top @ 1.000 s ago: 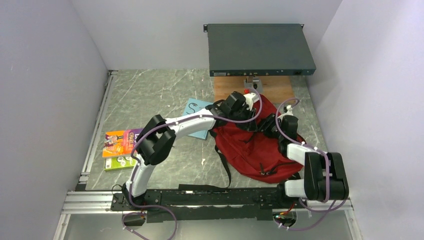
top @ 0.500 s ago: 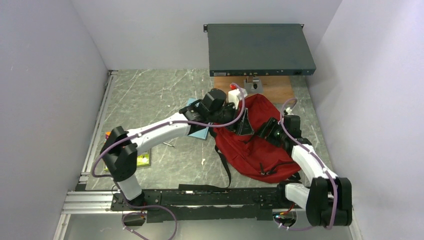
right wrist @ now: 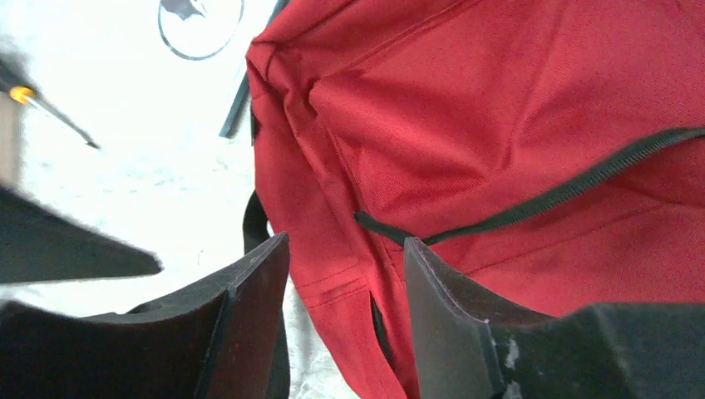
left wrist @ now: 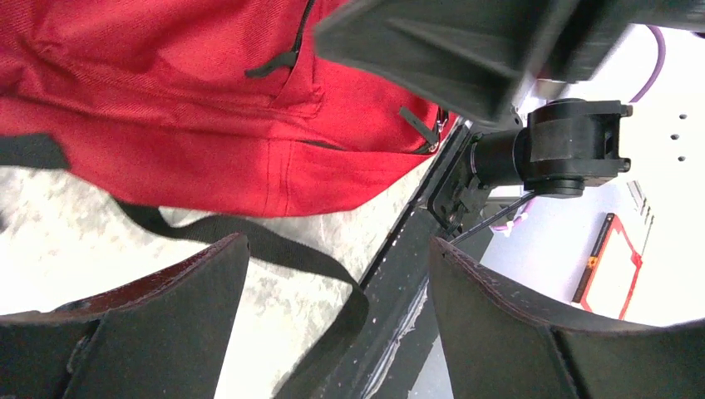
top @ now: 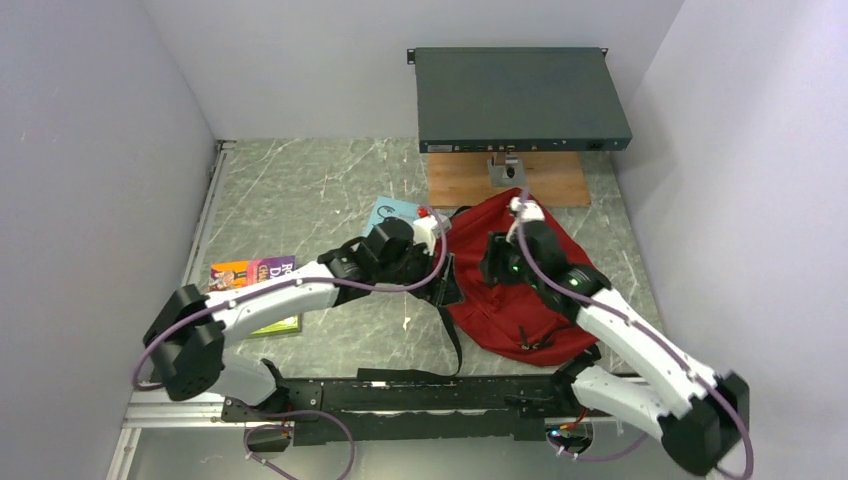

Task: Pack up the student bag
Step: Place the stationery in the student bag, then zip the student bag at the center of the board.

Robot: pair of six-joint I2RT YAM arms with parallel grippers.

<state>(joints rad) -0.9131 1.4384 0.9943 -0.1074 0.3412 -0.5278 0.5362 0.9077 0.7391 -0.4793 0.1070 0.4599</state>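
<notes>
The dark red student bag lies on the table right of centre, with a black strap trailing off its left side. My left gripper is at the bag's left edge, open and empty. In the left wrist view it hangs over the strap with the bag beyond it. My right gripper is over the bag's upper left part. In the right wrist view it is open, with red fabric and a black zipper under it.
A blue book lies left of the bag's top. A colourful book and a green one lie at the left. A dark flat box and a wooden board stand at the back. A metal rail edges the near side.
My left arm has swung from the bag's top down to its left edge. My right arm has stretched up and left over the bag.
</notes>
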